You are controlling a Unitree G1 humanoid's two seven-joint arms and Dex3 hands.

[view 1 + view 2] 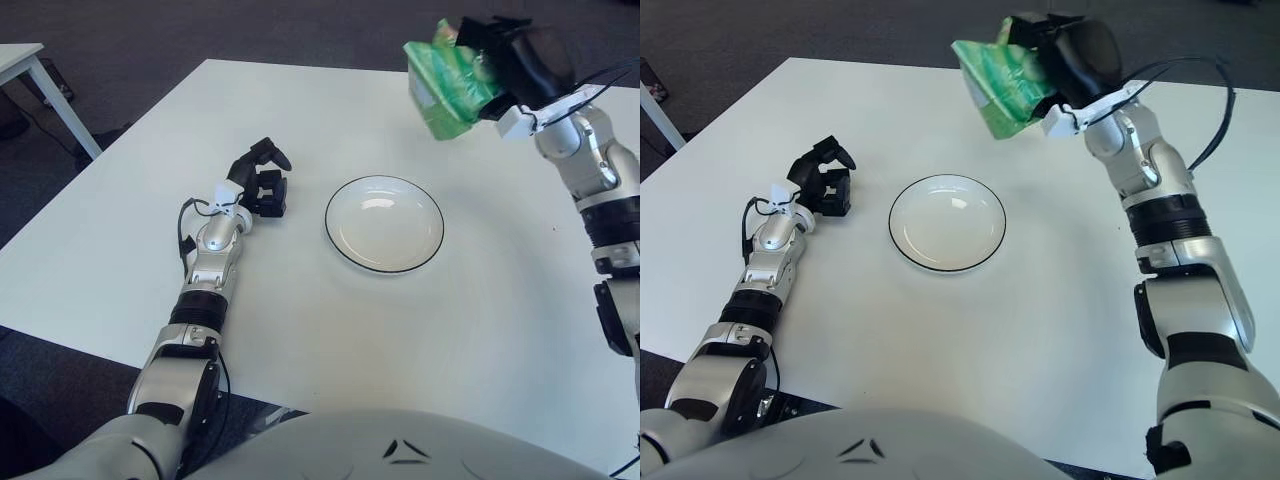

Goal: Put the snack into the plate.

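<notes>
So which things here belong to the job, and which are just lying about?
Job:
- green snack bag, held in the air by the right hand
- plate, nothing on it

Not in use:
- left hand, left of the plate
- second table's corner, far left

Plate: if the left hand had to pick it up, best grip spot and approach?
Likely the plate's near-left rim, from the left hand's side, pinching over the edge. It's shallow, lies flat on the table, and only the rim offers purchase.
</notes>
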